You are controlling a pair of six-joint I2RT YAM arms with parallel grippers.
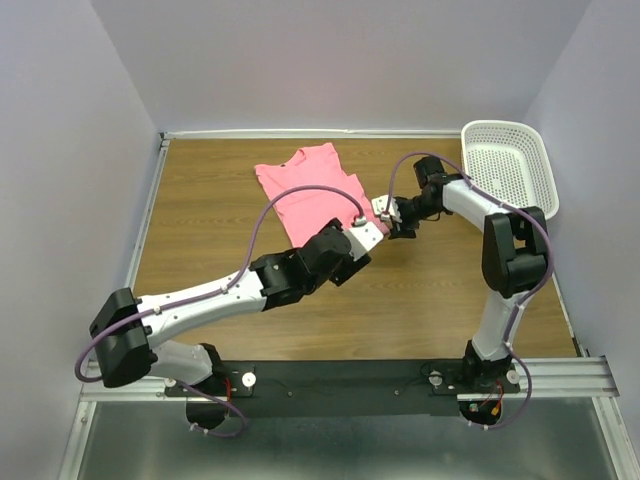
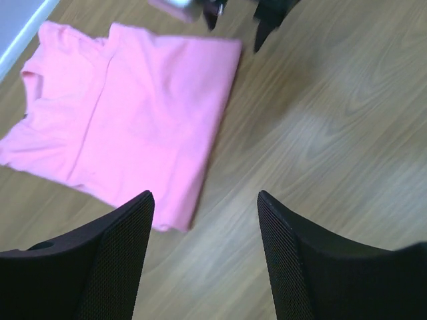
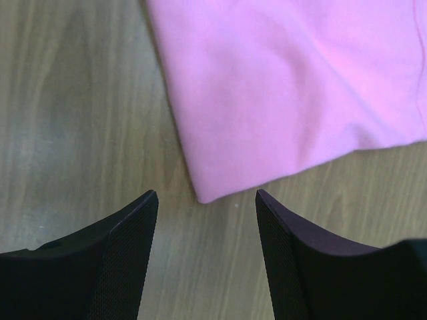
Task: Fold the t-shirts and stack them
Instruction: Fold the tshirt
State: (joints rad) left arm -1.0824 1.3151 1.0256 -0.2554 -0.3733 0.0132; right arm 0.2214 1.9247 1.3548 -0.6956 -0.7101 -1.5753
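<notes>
The t-shirt is lying flat on the worktop. The left pincer, fingers apart, is hovering with it at 11 o'clock; the right pincer, also spread, is facing its corner at 12 o'clock.

I work on a brown wood-grain tabletop, boxed in by plain pale lavender walls: a back wall, a left wall and a right wall. A white trim strip runs along the table's far edge. At the near edge lie a black plate and an aluminium rail, with a dull grey sheet nearer still. The light is soft and even, leaving a pale sheen on the wood close to me.
</notes>
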